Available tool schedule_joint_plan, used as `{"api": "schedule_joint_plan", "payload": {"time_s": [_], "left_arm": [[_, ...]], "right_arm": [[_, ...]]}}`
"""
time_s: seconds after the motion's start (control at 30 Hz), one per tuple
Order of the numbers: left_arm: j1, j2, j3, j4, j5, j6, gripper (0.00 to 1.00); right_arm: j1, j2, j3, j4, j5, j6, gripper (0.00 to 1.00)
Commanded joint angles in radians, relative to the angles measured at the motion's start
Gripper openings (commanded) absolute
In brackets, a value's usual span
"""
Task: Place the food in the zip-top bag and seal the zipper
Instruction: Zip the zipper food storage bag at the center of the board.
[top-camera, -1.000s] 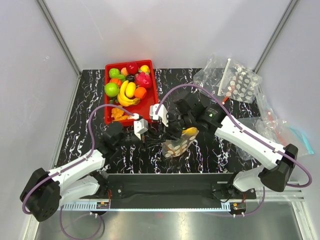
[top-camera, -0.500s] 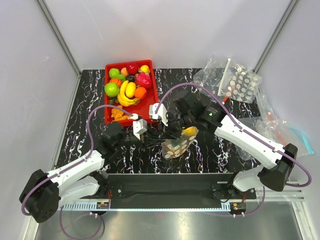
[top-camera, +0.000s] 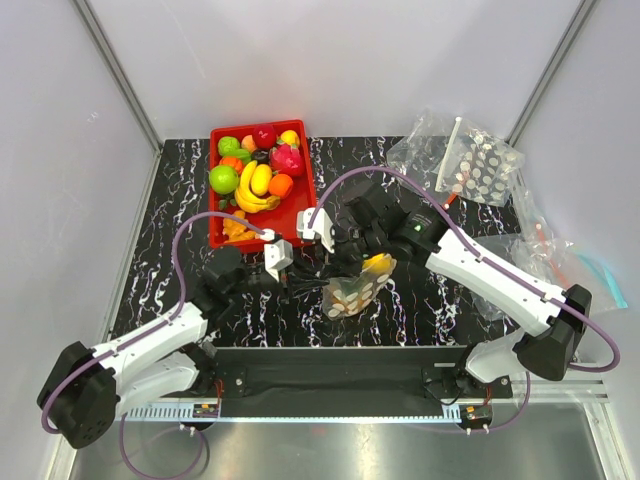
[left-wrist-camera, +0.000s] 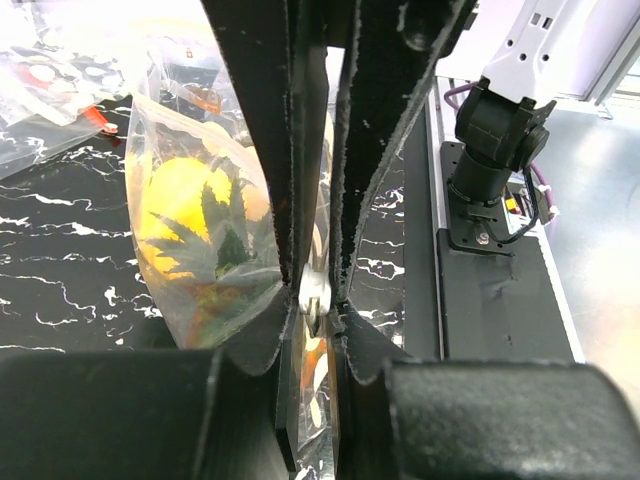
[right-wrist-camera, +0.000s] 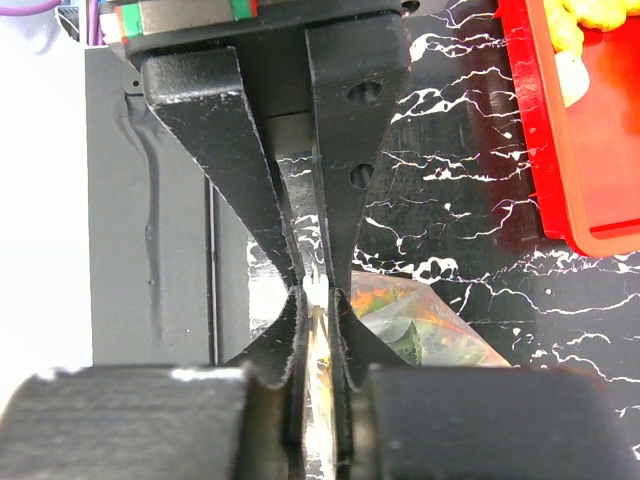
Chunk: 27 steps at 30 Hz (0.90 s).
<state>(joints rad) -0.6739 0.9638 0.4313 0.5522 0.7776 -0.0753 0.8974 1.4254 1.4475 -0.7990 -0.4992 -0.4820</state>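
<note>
- Left wrist view: the left gripper (left-wrist-camera: 316, 296) has its fingers drawn narrow, pinching a thin edge of the zip-top bag (left-wrist-camera: 165, 140). One white dot of the print sits right at the pinch.
- Just left of those fingers, the pineapple (left-wrist-camera: 175, 215) shows through the clear film. It is yellow-orange with dark green leaves and lies inside the bag.
- Right wrist view: the right gripper (right-wrist-camera: 318, 295) is equally narrow, clamped on a pale edge of the same bag. The bag's filled body spreads toward the lower right of that frame.
- Top view: the two grippers meet near the centre of the frame, the left arm reaching in from the lower left and the right arm from the right. The bag hangs between them, just below centre, over the black marbled table (top-camera: 170, 200).
- At the upper left of the table, a red tray (top-camera: 290, 215) holds loose toy fruits (top-camera: 250, 180), well apart from the bag.
- A pile of crinkled clear bags (top-camera: 470, 160) lies in the table's upper right corner.
</note>
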Motion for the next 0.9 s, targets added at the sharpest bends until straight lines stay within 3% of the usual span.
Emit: {"api": "schedule_joint_plan", "payload": {"time_s": [0.0, 0.1, 0.87], "left_arm": [[0.002, -0.025, 0.006, 0.072, -0.017, 0.022, 0.0], [0.004, -0.028, 0.009, 0.049, -0.053, 0.008, 0.0], [0.072, -0.194, -0.117, 0.12, -0.331, -0.112, 0.0]], "right_arm": [[-0.006, -0.008, 0.03, -0.002, -0.012, 0.005, 0.07], [-0.005, -0.028, 0.016, 0.027, 0.024, 0.02, 0.0], [-0.064, -0.063, -0.015, 0.04, 0.123, 0.045, 0.0]]}}
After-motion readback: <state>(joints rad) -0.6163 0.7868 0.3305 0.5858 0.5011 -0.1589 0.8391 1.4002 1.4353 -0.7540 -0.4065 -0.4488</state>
